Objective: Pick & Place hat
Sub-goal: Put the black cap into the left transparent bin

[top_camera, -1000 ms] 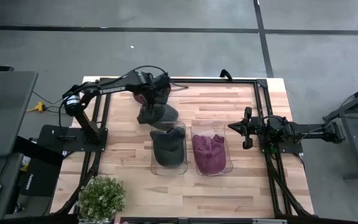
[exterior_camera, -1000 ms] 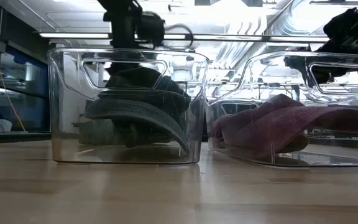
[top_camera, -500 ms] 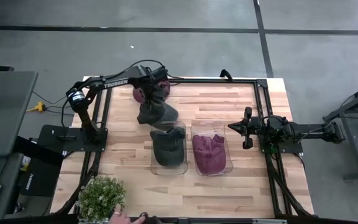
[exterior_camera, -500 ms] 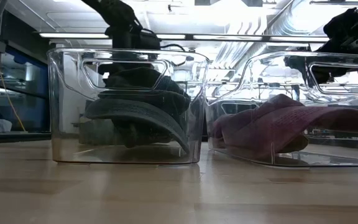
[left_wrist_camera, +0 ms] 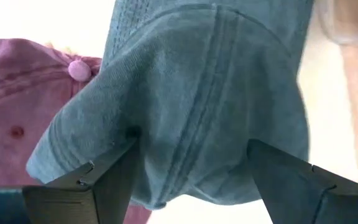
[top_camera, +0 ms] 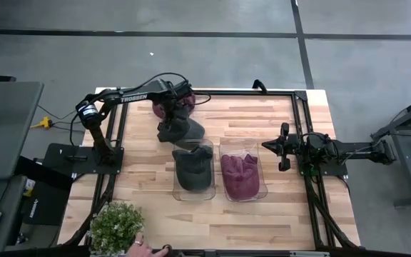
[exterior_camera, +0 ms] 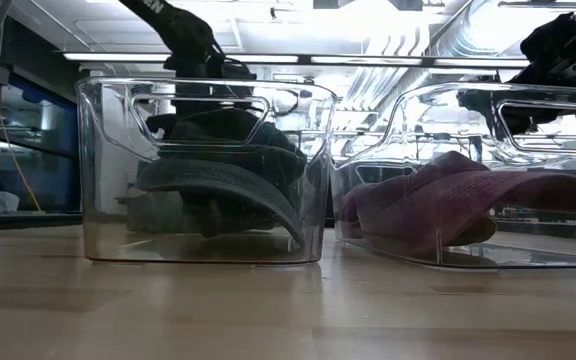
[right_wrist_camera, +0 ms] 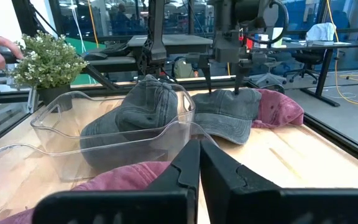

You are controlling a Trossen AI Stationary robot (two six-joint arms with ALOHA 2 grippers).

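A grey hat lies on the table behind the two clear bins, with its crown up. It partly overlaps a maroon hat beyond it. My left gripper points down over the grey hat. It is open, with one finger on each side of the crown. From across the table, the right wrist view shows that gripper down at the hat's top. My right gripper waits shut and level at the table's right side. My left gripper comes at the grey hat's crown from above, its open fingers standing on either side of it. I cannot tell whether they touch the cloth. The hat rests on the table.
The left clear bin holds another grey hat. The right bin holds a maroon hat. A potted plant stands at the near left corner, with a person's hand beside it. A dark frame runs along the table's edges.
My left gripper has sunk toward the grey hat on the table and shifted a little toward the table's left edge. It has rolled somewhat and stayed open. A person's hand has come in at the near edge by the plant.
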